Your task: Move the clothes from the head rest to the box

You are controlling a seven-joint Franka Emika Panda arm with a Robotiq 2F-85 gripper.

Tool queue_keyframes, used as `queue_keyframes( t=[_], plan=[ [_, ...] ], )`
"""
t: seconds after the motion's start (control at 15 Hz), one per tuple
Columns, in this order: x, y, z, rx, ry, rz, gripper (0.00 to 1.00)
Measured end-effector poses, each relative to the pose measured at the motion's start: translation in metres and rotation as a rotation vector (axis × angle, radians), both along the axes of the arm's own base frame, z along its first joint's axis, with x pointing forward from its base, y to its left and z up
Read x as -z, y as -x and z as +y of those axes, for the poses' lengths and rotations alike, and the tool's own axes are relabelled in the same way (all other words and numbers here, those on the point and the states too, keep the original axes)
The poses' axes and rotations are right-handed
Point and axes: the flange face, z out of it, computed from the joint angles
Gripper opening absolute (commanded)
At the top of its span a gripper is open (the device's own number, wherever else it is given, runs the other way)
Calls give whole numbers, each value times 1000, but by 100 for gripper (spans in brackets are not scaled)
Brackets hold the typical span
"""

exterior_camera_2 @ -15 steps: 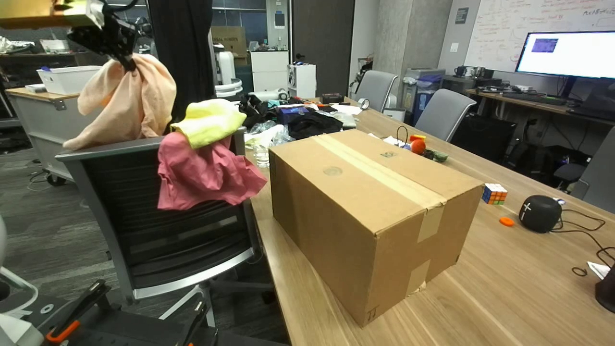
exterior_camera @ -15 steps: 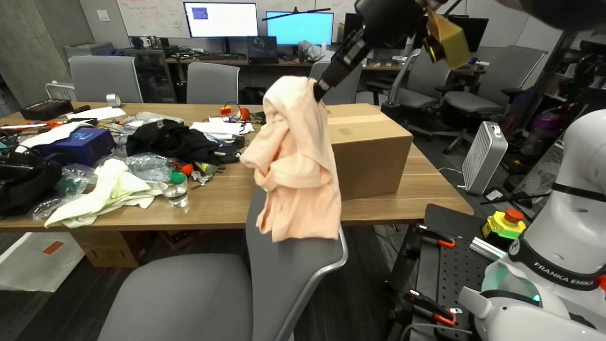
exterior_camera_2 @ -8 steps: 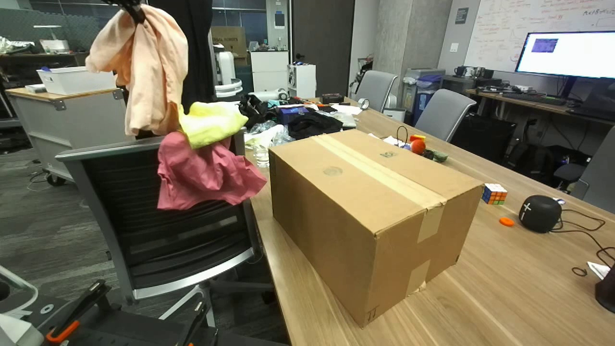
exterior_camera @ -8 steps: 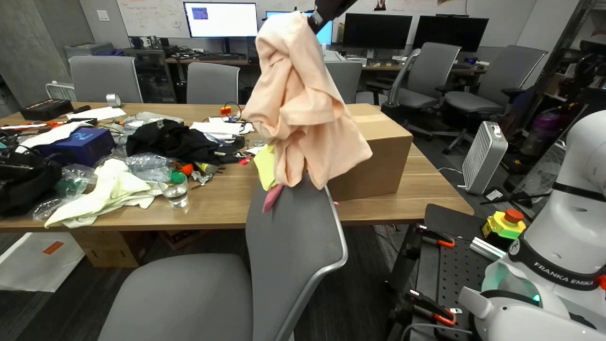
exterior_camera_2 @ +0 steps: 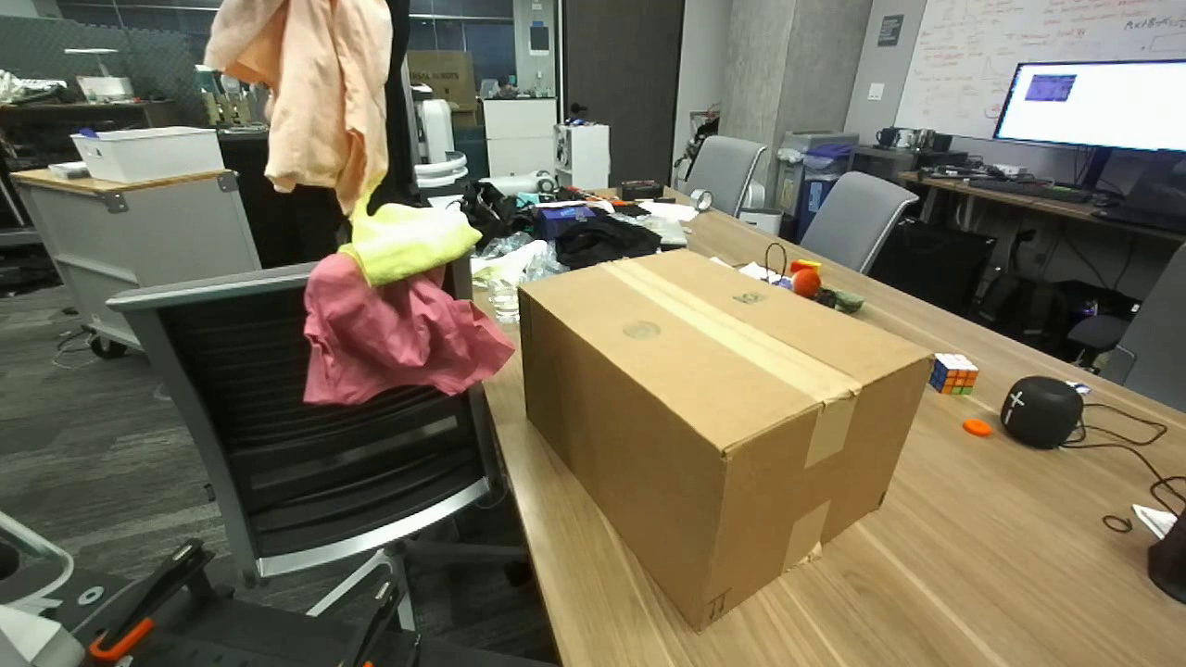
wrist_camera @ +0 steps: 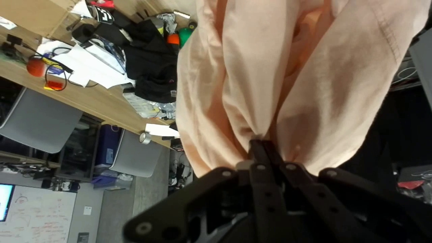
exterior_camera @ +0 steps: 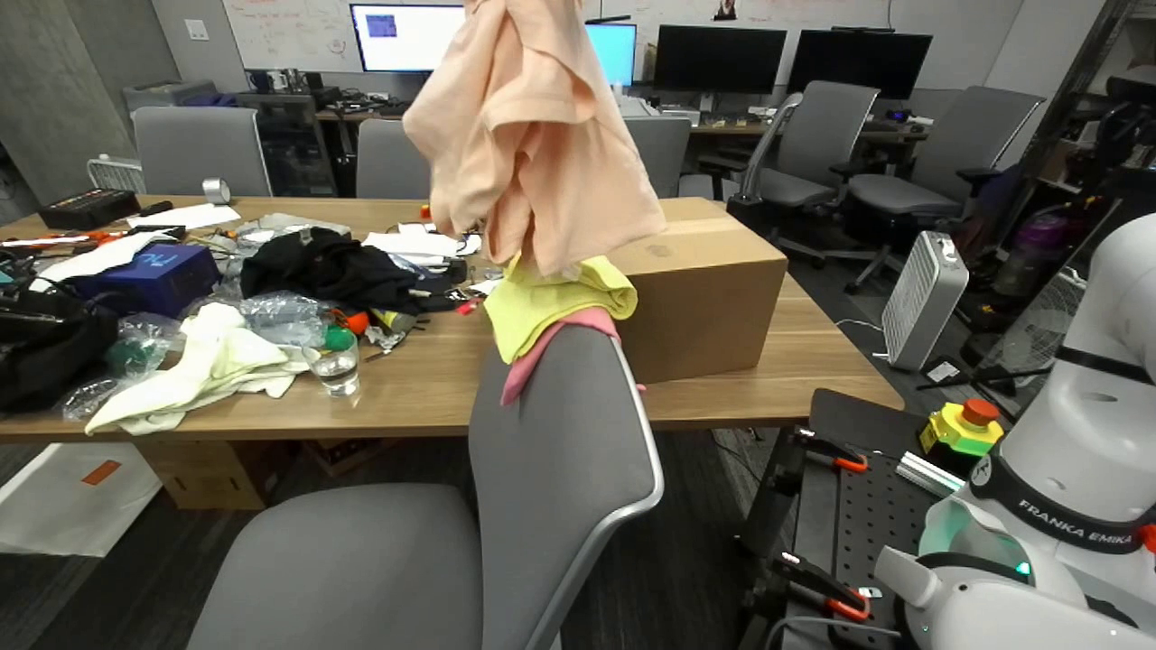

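Take the head rest (exterior_camera_2: 208, 290) as your reference. In the wrist view, your tool (wrist_camera: 262, 143) pinches the bunched fabric of the peach garment (exterior_camera: 542, 135). This garment hangs above the head rest, apart from it, in both exterior views. You cannot tell whether its lower edge touches the yellow-green garment (exterior_camera: 560, 305). The yellow-green garment lies over the head rest at the end nearer the tabletop (exterior_camera_2: 982, 537), on top of the pink garment (exterior_camera_2: 398, 329). The pink garment is draped over the same end; its larger part hangs down the side of the head rest away from the seat (exterior_camera: 352, 569). The box (exterior_camera_2: 639, 417), its top taped over, stands on the tabletop near the head rest. On the far side of the box from the head rest, note a puzzle cube (exterior_camera_2: 954, 373) and a black speaker (exterior_camera_2: 1042, 412).
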Motion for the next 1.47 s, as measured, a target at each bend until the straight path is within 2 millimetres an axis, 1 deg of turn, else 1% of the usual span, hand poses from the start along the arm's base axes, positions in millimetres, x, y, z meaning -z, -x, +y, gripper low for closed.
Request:
queue_keyframes(
  t=[0.2,0.33,0.47,0.67,0.93,1.07,1.2,1.27,1.33,1.47],
  plan=[
    [-7,-21,-19,53,15,11,1],
    [-9,-37,-42,113,32,21,1],
    [-11,-52,-78,197,41,32,1],
    [-18,-68,-145,342,39,37,1],
    [-23,-74,-242,546,16,51,1],
    [-22,-74,-282,636,8,57,1],
    [-18,-74,-314,709,1,64,1],
    [-16,-75,-325,735,0,65,1],
    [-14,-77,-335,761,-1,65,1],
    [-9,-82,-347,806,0,55,1]
  ],
)
